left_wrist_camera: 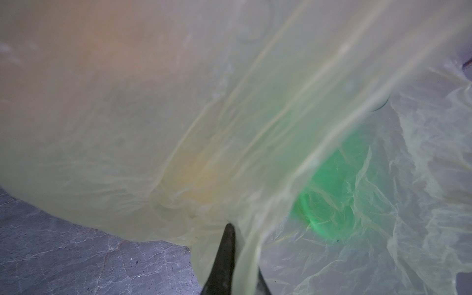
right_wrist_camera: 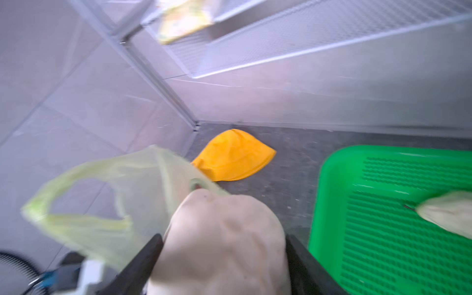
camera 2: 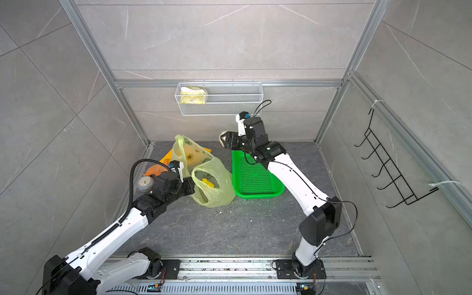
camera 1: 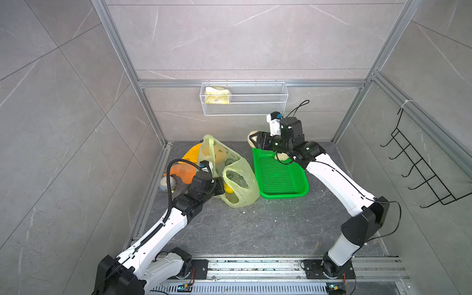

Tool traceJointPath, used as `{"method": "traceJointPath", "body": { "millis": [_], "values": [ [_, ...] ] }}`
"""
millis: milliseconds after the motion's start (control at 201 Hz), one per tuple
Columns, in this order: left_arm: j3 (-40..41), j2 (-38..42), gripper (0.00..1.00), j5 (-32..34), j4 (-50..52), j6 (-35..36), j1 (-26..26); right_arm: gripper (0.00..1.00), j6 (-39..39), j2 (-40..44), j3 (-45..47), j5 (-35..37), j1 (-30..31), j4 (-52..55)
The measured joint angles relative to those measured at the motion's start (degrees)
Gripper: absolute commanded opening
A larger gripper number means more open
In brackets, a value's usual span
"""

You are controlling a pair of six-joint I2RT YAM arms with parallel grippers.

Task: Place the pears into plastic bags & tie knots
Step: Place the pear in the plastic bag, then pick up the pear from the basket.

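Observation:
The translucent yellow-green plastic bag stands open at the left of the floor, and its two handle loops are apart. No knots are in view. A yellow pear lies inside it. My left gripper is shut on the bag's near edge, and bag film fills its wrist view. My right gripper is shut on a beige pear, held above the back-left corner of the green basket. Another beige pear lies in that basket.
An orange gourd, a yellow cloth and a round dial crowd the floor left of the bag. A wire basket with a pale packet hangs on the back wall. A black hook rack hangs on the right wall.

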State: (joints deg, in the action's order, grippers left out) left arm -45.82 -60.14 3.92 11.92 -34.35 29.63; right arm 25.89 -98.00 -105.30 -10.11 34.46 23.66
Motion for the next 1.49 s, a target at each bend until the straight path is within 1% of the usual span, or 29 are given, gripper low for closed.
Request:
{"method": "traceJointPath", "body": {
  "millis": [110, 254, 309, 314, 339, 433, 548, 637, 702, 777, 901, 1006, 1100, 1205, 1364, 1494],
  "values": [
    [0.04, 0.04, 0.00, 0.00, -0.02, 0.00, 0.00, 0.50, -0.68, -0.61, -3.30, -1.75, 5.90, 0.11],
    [0.44, 0.33, 0.00, -0.04, -0.44, 0.00, 0.00, 0.51, -1.11, -3.72, -5.84, -2.89, 9.55, 0.83],
    [0.44, 0.33, 0.00, -0.04, -0.44, 0.00, 0.02, 0.58, -1.27, -5.53, -6.64, -3.17, 10.29, 1.42],
    [0.44, 0.33, 0.00, -0.04, -0.44, 0.00, 0.02, 0.61, -1.27, -5.68, -6.71, -3.21, 10.34, 1.42],
    [0.44, 0.35, 0.00, -0.04, -0.46, 0.00, 0.02, 0.66, -1.29, -6.60, -7.06, -3.30, 10.62, 1.77],
    [0.52, 0.35, 0.00, -0.04, -0.52, 0.00, 0.02, 0.81, -1.33, -10.23, -7.98, -3.87, 11.21, 2.86],
    [0.55, 0.37, 0.00, -0.07, -0.55, 0.00, 0.02, 0.88, -1.90, -12.94, -8.09, -3.52, 11.28, 4.83],
    [0.59, 0.55, 0.00, -0.07, -0.48, 0.00, 0.02, 0.90, -2.45, -12.83, -7.91, -2.49, 10.97, 5.68],
    [0.59, 0.72, 0.00, -0.09, -0.61, 0.00, 0.02, 0.91, -2.62, -10.93, -6.14, -1.86, 10.03, 4.92],
    [0.66, 0.90, 0.00, -0.11, -0.83, 0.00, 0.02, 0.91, -2.58, -7.21, -2.93, -1.01, 7.37, 4.55],
    [0.87, 0.96, 0.00, -0.15, -1.36, 0.00, 0.02, 0.91, -2.36, -1.53, 1.64, 3.37, -0.48, 3.10],
    [1.18, 0.96, 0.00, -0.44, -1.77, 0.00, 0.02, 0.92, -1.77, -0.44, 4.42, 9.75, -7.34, 2.58],
    [1.29, 0.98, 0.00, -0.96, -1.75, 0.00, 0.02, 0.92, -0.79, -3.89, 4.92, 14.25, -11.82, 2.56],
    [1.27, 0.98, 0.00, -1.05, -1.75, 0.00, 0.02, 0.93, 0.79, -11.30, 3.91, 17.51, -14.56, 3.13],
    [1.29, 1.05, 0.00, -1.05, -1.73, 0.00, 0.02, 0.94, 3.15, -24.39, -1.84, 20.96, -15.74, 6.99],
    [1.29, 1.53, 0.00, -1.05, -1.70, -0.02, 0.02, 0.95, 5.31, -30.21, -6.47, 23.87, -15.82, 10.67]
  ]
}}
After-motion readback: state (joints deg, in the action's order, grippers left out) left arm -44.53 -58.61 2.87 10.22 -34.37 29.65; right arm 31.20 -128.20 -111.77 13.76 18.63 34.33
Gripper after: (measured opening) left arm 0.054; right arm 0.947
